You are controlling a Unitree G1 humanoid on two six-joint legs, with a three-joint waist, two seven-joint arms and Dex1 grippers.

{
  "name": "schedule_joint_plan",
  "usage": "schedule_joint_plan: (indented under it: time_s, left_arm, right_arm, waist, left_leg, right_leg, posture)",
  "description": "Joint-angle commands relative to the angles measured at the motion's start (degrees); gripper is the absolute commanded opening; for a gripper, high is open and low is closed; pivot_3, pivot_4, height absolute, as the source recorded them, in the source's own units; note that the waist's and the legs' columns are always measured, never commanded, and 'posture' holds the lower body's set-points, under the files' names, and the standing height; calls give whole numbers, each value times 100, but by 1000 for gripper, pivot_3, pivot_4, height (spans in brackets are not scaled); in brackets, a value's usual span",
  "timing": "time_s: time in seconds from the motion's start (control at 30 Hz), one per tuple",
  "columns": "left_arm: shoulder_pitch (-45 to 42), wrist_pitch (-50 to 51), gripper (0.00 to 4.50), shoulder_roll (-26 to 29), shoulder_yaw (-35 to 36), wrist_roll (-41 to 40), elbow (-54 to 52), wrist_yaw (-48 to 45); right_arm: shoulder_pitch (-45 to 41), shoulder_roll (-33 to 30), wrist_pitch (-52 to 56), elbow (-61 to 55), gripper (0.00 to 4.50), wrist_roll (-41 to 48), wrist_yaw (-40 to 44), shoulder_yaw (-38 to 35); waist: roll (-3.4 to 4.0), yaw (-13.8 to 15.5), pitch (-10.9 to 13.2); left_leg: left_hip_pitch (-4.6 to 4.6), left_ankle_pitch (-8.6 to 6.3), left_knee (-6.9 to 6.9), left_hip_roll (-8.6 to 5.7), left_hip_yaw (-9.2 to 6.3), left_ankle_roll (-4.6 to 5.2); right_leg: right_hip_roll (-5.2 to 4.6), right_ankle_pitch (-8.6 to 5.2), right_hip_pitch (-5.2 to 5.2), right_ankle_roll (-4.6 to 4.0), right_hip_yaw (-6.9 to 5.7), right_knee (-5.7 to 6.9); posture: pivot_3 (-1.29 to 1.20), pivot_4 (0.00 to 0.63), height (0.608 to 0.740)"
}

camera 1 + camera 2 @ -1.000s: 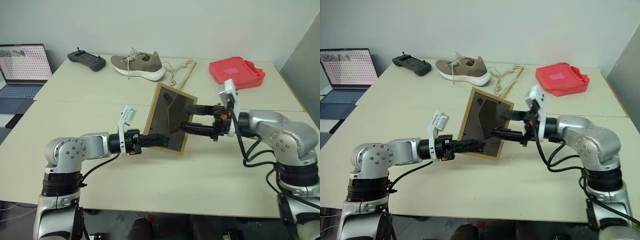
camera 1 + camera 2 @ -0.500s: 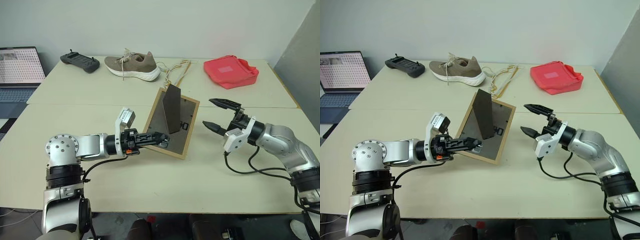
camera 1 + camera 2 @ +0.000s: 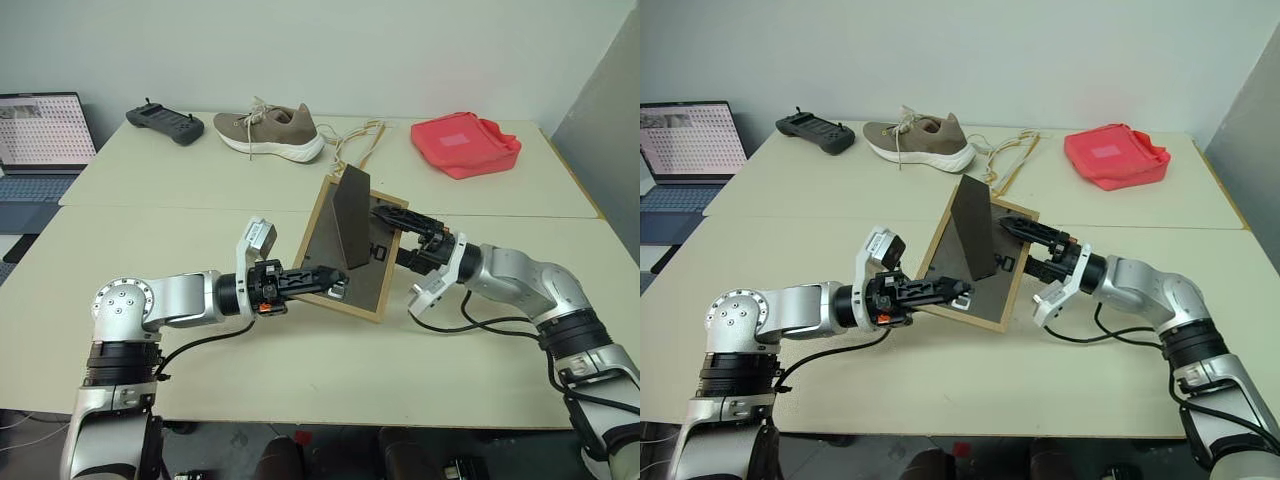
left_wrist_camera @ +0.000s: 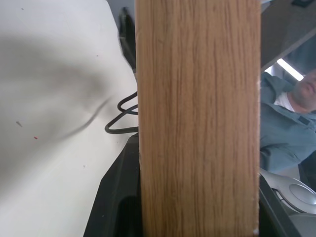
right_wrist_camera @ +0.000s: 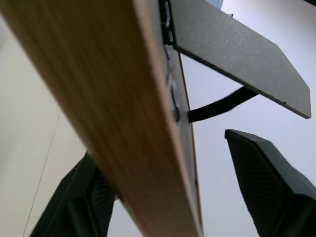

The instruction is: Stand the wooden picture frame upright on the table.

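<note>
The wooden picture frame (image 3: pixel 345 255) tilts back-side toward me, held above the near table (image 3: pixel 300 370). Its dark fold-out stand (image 3: pixel 350 215) juts out from the brown backing. My left gripper (image 3: pixel 325 287) is shut on the frame's lower left edge; that light-wood edge (image 4: pixel 197 123) runs between its fingers in the left wrist view. My right gripper (image 3: pixel 388 236) is open and straddles the frame's right edge. In the right wrist view, the wood edge (image 5: pixel 113 113) lies close to one finger, and a gap separates it from the other finger (image 5: pixel 266 168).
On the far table lie a brown shoe (image 3: pixel 270 132), a red bag (image 3: pixel 465 145), a black controller (image 3: pixel 165 122) and a loose cord (image 3: pixel 360 140). A laptop (image 3: pixel 40 140) sits at the far left. A person in grey (image 4: pixel 286 128) appears in the left wrist view.
The stand has swung out from the backing. My right gripper drew back to the right, then returned, and now straddles the frame's right edge with narrower jaws. My left gripper keeps its grip.
</note>
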Motion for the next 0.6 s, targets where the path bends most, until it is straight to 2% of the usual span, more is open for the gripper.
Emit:
schedule_joint_plan:
  time_s: [0.03,0.13,0.23,0.3,0.33,0.4,0.43,0.5,0.6]
  left_arm:
    - [61,-232,1303,122,-93,-227,-318,-60]
    - [119,-343,1303,194,-225,-227,-423,6]
    - [117,-580,1303,208,-255,-41,-493,60]
    - [95,-797,1927,191,-165,-74,-444,104]
    - [61,-878,2009,226,-96,-19,-412,106]
    - [-23,-1045,2557,301,40,56,-274,108]
    - [-65,-1127,2637,323,106,86,-186,110]
    - [-203,-1426,3081,359,365,-3,107,242]
    - [-117,-1504,3724,553,624,213,-5,155]
  right_arm:
    - [-142,-110,-59,-84,2380,221,-156,-131]
    - [-147,-104,-48,-121,1666,367,-119,-162]
    - [-160,-94,-25,-56,1575,572,-4,-151]
    - [-155,-119,-16,30,1573,794,153,-143]
    - [-145,-152,-16,79,1562,881,237,-142]
    - [-120,-204,-11,198,1358,1147,457,-129]
    - [-108,-222,-9,257,1335,1301,571,-120]
    - [1,-262,-2,453,1325,1828,961,-33]
    - [117,-193,223,677,1317,2848,1795,154]
  waist:
    - [0,0,0]
    - [0,-2,0]
    - [0,-2,0]
    - [0,-3,0]
    - [0,-4,0]
    - [0,-4,0]
    - [0,-5,0]
    - [0,-5,0]
    - [-1,-14,0]
  left_leg:
    - [0,0,0,0,0,0]
    - [1,0,1,0,0,1]
    - [2,0,1,-1,0,1]
    - [2,0,1,-1,0,1]
    - [2,0,1,-1,0,1]
    - [2,0,2,0,2,1]
    - [2,0,2,0,1,2]
    - [2,0,2,-1,2,2]
    - [1,0,2,1,2,3]
  right_leg:
    - [0,0,0,0,0,0]
    - [1,0,0,0,0,1]
    - [2,0,0,0,0,3]
    - [2,0,0,0,0,4]
    - [2,0,0,0,0,4]
    - [1,0,0,0,0,4]
    - [2,0,0,0,0,4]
    - [2,0,0,0,1,4]
    - [2,0,1,-1,-1,2]
  posture:
    - [0,150,740]
    - [0,150,740]
    - [0,150,740]
    - [0,150,740]
    - [0,150,740]
    - [0,150,740]
    - [0,150,740]
    - [0,150,740]
    - [0,150,740]
